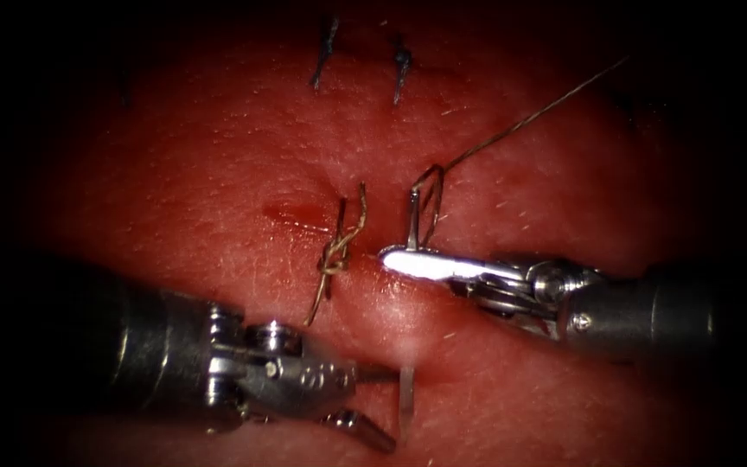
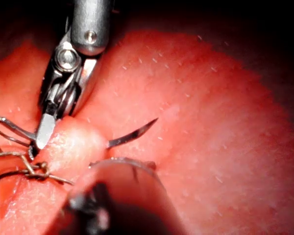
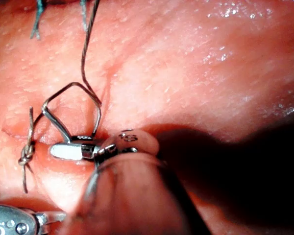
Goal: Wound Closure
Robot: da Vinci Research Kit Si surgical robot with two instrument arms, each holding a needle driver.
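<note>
We record the tissue (image 1: 218, 173) lying under both tools, with its cut (image 1: 291, 212) showing as a short dark-red slit left of centre. The right arm's tool (image 1: 395, 258) comes in from the right and lies across the tissue just right of the cut; its fingers (image 3: 68, 151) are clenched on the needle (image 1: 412, 220) near its thread end, where the steel rises upright from them. The left arm's tool (image 1: 386, 406) lies low on the left with its fingers (image 1: 360, 428) released and parted, grasping nothing. The needle is in the tissue: its pointed end (image 2: 134, 133) stands out of the surface just beside the left fingers. The thread (image 1: 529, 117) loops at the needle and runs away up and to the right. A tied knot (image 1: 335, 255) with cut ends sits on the cut, and two darker stitches (image 1: 399, 69) lie further up.
</note>
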